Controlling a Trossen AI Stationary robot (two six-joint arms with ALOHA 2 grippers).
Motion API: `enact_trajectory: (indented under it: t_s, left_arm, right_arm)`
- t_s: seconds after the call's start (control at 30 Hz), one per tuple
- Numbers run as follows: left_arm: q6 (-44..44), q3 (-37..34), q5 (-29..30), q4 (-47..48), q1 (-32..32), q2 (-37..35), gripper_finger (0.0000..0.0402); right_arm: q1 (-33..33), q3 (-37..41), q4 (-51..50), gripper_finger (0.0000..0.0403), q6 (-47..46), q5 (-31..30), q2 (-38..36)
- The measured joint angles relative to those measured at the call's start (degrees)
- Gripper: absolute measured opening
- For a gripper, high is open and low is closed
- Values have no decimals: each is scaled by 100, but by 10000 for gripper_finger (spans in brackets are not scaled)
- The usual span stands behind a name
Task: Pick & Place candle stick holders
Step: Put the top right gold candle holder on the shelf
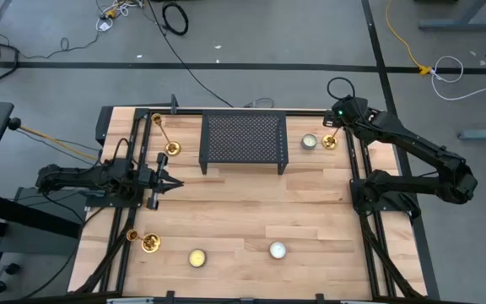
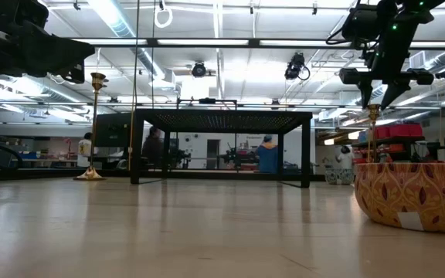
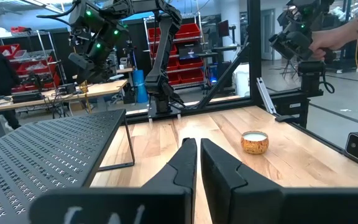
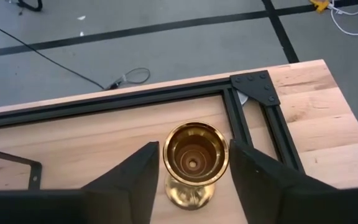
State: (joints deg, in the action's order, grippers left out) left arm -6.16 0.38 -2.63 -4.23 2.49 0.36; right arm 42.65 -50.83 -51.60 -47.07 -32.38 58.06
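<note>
Right gripper (image 4: pixel 194 177) hangs over the far right corner of the table (image 1: pixel 243 215), its fingers apart on either side of the cup of an upright brass candlestick (image 4: pixel 194 158), not visibly touching it. Left gripper (image 3: pixel 197 168) waits above the table's left side with its fingers together, holding nothing. A black mesh rack (image 1: pixel 243 139) stands at the far middle. A second candlestick (image 1: pixel 165 135) stands upright near the far left corner, just left of the rack, and a third (image 1: pixel 146 241) stands at the near left. A small grey-green candle cup (image 1: pixel 310 141) sits just beside the right-hand candlestick; two more (image 1: pixel 197 257) (image 1: pixel 278 250) rest near the front edge.
</note>
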Motion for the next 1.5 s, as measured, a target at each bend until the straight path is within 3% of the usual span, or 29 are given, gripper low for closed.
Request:
enact_trajectory:
  t_s: [0.37, 1.5]
  left_arm:
    - [0, 1, 0, 1, -1, -1, 25]
    - [1, 2, 0, 0, 1, 0, 25]
  right_arm:
    - [0, 0, 0, 158, 0, 30, 0]
    - [0, -20, 173, 155, 109, 194, -199]
